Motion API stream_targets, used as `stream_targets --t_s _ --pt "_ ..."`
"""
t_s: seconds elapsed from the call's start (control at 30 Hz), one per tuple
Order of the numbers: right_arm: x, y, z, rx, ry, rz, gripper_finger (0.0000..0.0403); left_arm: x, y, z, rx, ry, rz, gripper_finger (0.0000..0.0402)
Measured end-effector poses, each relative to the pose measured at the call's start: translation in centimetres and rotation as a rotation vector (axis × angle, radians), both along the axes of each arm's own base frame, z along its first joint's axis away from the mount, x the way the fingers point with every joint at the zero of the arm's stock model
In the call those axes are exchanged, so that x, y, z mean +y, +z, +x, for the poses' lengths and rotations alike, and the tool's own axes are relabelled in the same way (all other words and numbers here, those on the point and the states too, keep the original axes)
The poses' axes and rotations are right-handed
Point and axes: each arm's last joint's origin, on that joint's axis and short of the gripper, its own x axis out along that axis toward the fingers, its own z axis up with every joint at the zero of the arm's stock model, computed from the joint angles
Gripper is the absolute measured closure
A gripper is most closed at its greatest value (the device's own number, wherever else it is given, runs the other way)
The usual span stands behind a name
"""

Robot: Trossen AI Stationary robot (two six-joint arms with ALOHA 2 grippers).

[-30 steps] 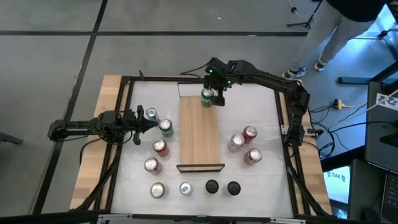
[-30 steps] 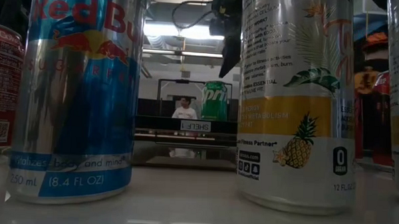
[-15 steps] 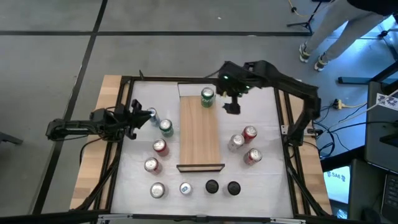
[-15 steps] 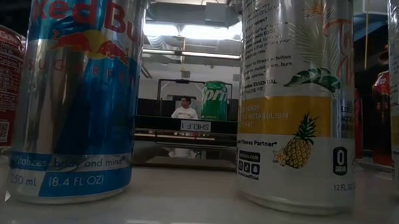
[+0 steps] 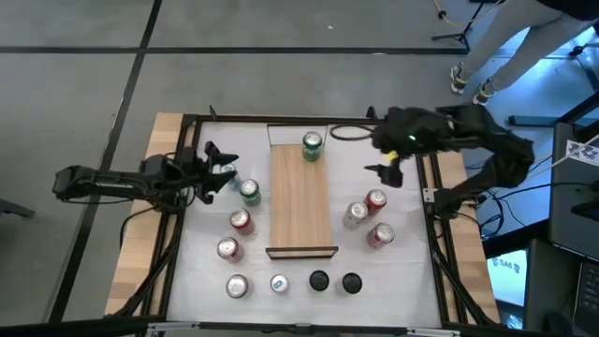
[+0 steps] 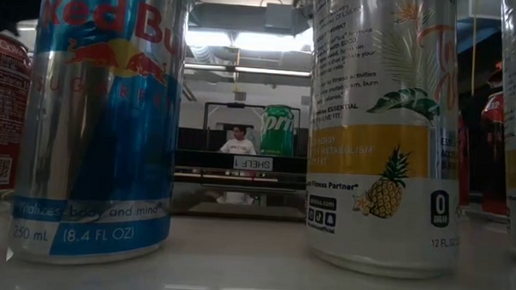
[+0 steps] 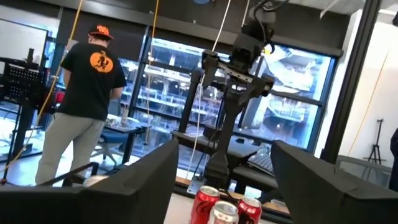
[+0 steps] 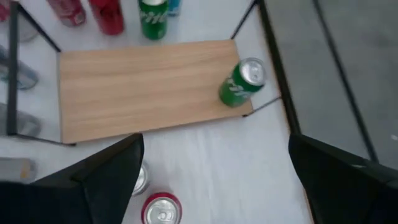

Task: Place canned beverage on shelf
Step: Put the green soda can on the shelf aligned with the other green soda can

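A green can [image 5: 312, 146] stands upright on its base at the far end of the light-wood shelf [image 5: 301, 201]. The right wrist view shows this green can [image 8: 242, 81] near a far corner of the shelf [image 8: 149, 87], and the low view shows the can [image 6: 277, 130] behind the near cans. My right gripper [image 5: 387, 173] hangs open above the table, to the right of the shelf and apart from the can; nothing is between its fingers [image 8: 217, 186]. My left gripper [image 5: 217, 161] is open at the table's left, tipped upward, beside a blue-and-silver can [image 5: 228, 174]; its fingers [image 7: 224, 180] hold nothing.
Left of the shelf stand a green can [image 5: 249, 192] and red cans [image 5: 241, 220], [image 5: 227, 249]. Right of it stand more cans [image 5: 356, 214], [image 5: 375, 199], [image 5: 379, 235]. Several cans line the near edge [image 5: 279, 283]. A person [image 7: 81, 106] stands beyond the table.
My right gripper has drawn away from the green can toward the table's right edge and risen, staying open; the can stays upright on the shelf. My left gripper has opened, risen and tipped its fingers upward.
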Motion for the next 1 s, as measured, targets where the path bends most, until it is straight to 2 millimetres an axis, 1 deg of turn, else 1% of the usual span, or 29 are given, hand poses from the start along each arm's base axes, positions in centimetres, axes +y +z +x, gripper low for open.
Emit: stream_targets --t_s 0.1,0.23,0.4,0.5,0.6,0.77,0.87,1.0 --pt "1.1 -1.1 -1.5 0.002 -0.039 -0.027 0.0008 0.1 2.0 1.9 0.028 -0.001 -0.001 0.0142" --pt "2.1 -3.8 -3.1 -0.028 -0.080 -0.053 0.0008 0.3 4.5 4.9 0.135 -0.014 -0.004 0.0140" --pt "2.7 -7.4 -4.9 -0.121 -0.086 -0.022 0.0008 0.4 7.1 8.5 0.379 -0.057 -0.003 0.0140" --pt "2.6 -9.4 -5.7 -0.164 -0.107 0.022 0.0008 0.5 8.5 10.0 0.524 -0.056 0.009 0.0140" --pt "2.6 -11.2 -6.2 -0.186 -0.100 0.077 0.0008 0.5 9.6 10.9 0.660 -0.052 0.022 0.0140" --pt "2.9 -13.9 -6.0 -0.189 -0.060 0.130 0.0008 0.6 10.8 11.2 0.862 -0.036 0.014 0.0140" --pt "2.9 -15.2 -5.6 -0.180 -0.058 0.127 0.0008 0.7 11.0 11.1 0.949 -0.029 -0.001 0.0140" --pt "3.0 -16.5 -5.1 -0.165 -0.058 0.123 0.0008 0.6 10.1 10.9 1.060 -0.029 -0.028 0.0140"
